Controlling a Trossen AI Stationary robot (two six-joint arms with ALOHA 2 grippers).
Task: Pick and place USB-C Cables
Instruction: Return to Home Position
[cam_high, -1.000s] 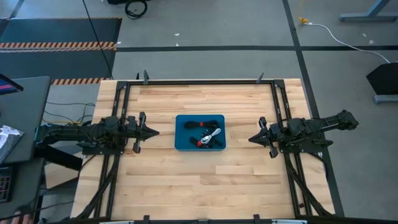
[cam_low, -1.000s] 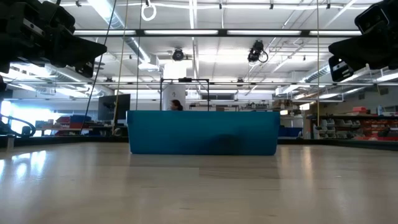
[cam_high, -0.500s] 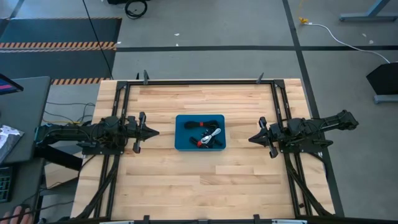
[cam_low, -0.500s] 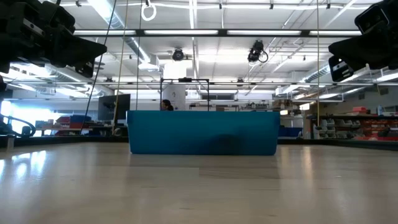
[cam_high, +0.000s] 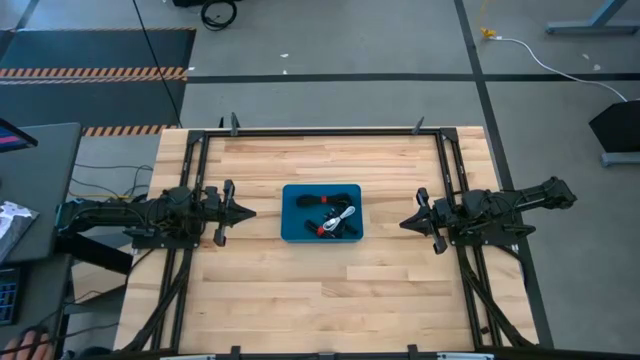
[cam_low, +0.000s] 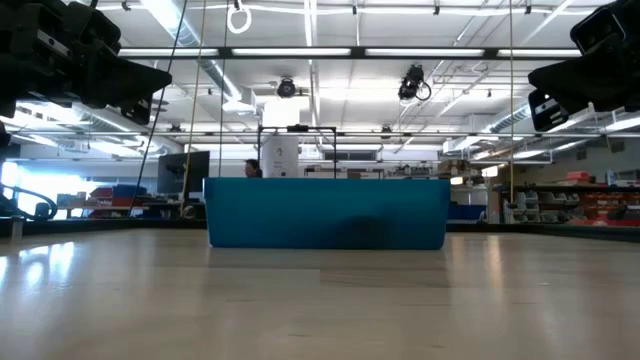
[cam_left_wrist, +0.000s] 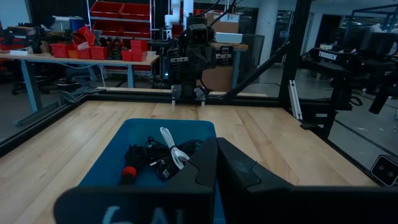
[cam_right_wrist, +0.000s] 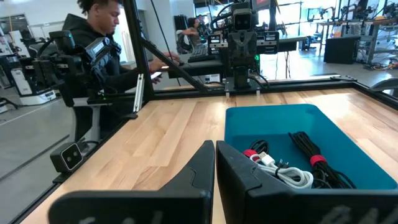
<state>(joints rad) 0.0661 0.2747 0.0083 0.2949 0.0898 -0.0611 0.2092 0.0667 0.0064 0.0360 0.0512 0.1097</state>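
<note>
The USB-C cables (cam_high: 328, 215) lie bundled inside a blue tray (cam_high: 290, 228) at the table's middle: black coils, two with red bands, and a white-grey one (cam_right_wrist: 283, 172). In the left wrist view the cables (cam_left_wrist: 158, 158) sit in the tray's far part. My left gripper (cam_high: 250, 212) hovers left of the tray, fingers shut and pointing at it. My right gripper (cam_high: 404, 222) hovers right of the tray, shut, pointing at it. Both are above the table and touch nothing.
The blue tray (cam_low: 325, 212) stands on a bare wooden table top (cam_high: 320, 290) ringed by a black frame. A person (cam_right_wrist: 102, 37) sits beyond the table's near edge in the right wrist view. Another person's head (cam_low: 251, 168) shows far behind the tray.
Neither arm nor the cables have moved. Only the person far behind the tray has walked toward the left of the low view.
</note>
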